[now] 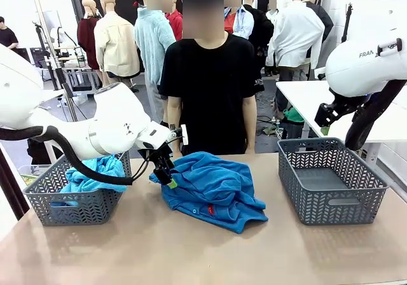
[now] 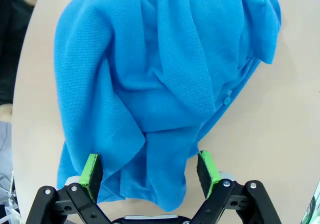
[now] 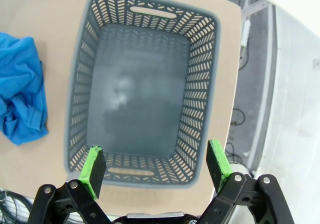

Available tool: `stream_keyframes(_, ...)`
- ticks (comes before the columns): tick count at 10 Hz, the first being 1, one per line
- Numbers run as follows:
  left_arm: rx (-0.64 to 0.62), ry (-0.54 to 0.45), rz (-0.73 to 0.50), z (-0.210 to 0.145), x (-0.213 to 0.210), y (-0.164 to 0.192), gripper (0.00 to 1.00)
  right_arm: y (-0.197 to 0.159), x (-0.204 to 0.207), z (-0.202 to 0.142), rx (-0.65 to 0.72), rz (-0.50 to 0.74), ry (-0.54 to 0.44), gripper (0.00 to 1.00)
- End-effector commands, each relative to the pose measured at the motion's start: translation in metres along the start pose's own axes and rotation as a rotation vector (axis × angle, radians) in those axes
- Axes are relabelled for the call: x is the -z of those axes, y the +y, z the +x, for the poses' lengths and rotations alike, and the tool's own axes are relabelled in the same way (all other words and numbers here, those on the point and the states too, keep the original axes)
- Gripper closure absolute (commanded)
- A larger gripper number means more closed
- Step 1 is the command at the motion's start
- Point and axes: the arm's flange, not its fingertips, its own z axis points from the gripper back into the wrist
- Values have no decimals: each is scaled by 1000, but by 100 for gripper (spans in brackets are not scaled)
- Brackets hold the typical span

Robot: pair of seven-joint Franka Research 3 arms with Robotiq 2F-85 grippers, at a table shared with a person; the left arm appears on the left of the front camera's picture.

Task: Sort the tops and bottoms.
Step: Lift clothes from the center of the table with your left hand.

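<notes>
A heap of blue tops (image 1: 216, 186) lies mid-table, a small red tag (image 1: 210, 209) showing on its near side. Which pieces in it are bottoms I cannot tell. My left gripper (image 1: 167, 174) is down at the heap's left edge. In the left wrist view it is open (image 2: 150, 176), and a fold of the blue fabric (image 2: 160, 84) runs between its green pads (image 2: 91, 176). A turquoise top (image 1: 95, 172) lies in the left basket (image 1: 76, 202). High at the right, my right gripper (image 1: 325, 127) hangs open (image 3: 157, 164) over the right basket (image 3: 145, 94), holding nothing.
The right grey basket (image 1: 331, 180) stands empty at the table's right. A person in a black shirt (image 1: 210, 75) stands at the far edge behind the heap. Bare tabletop (image 1: 191, 253) stretches along the near side.
</notes>
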Motion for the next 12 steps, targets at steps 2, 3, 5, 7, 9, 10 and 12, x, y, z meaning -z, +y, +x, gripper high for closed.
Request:
stream_keyframes(2, 43, -13, -3, -5, 0, 3, 42, 0, -1, 3, 9, -20, 10, 0)
stream_keyframes(3, 41, -16, -4, -4, -1, 3, 62, 0, -1, 3, 9, -20, 10, 0)
stream_keyframes(5, 36, -22, -12, -5, -1, 4, 100, 0, -1, 3, 9, -20, 10, 0)
stream_keyframes(7, 31, -29, -22, -5, -2, 4, 100, 0, -1, 3, 9, -20, 10, 0)
stream_keyframes(9, 25, -44, -16, -3, -6, 4, 100, 0, -1, 3, 9, -20, 10, 0)
stream_keyframes(10, 22, -56, -13, -2, -11, 4, 100, 0, -1, 3, 9, -20, 10, 0)
stream_keyframes(12, 1, -81, -18, 0, -22, 3, 100, 0, -1, 3, 9, -20, 10, 0)
